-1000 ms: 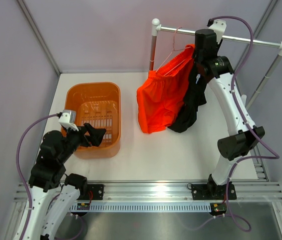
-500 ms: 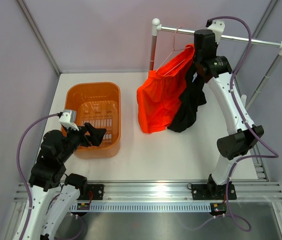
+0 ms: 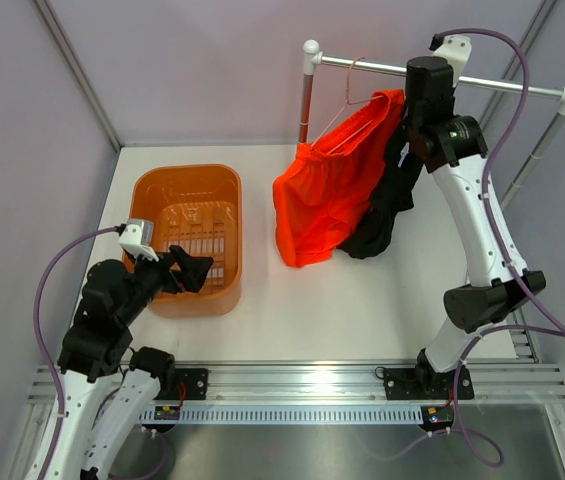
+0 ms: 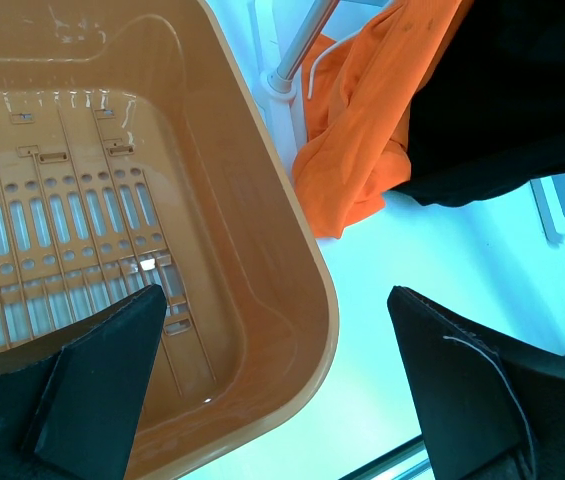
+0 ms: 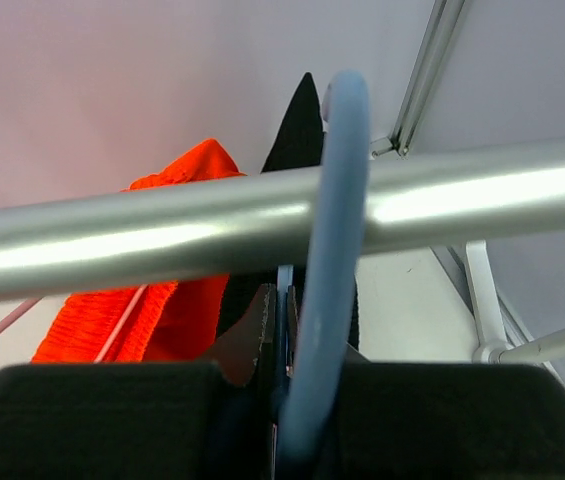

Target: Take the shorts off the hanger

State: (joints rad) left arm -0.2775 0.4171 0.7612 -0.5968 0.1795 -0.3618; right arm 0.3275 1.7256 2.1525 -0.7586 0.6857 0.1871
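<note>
Orange-red shorts hang on a pink hanger from the rail at the back right. The black shorts touch them on the right. The right gripper is up at the rail, clamped on the blue hanger by its hook. The left gripper hovers spread wide over the near corner of the orange basket.
</note>
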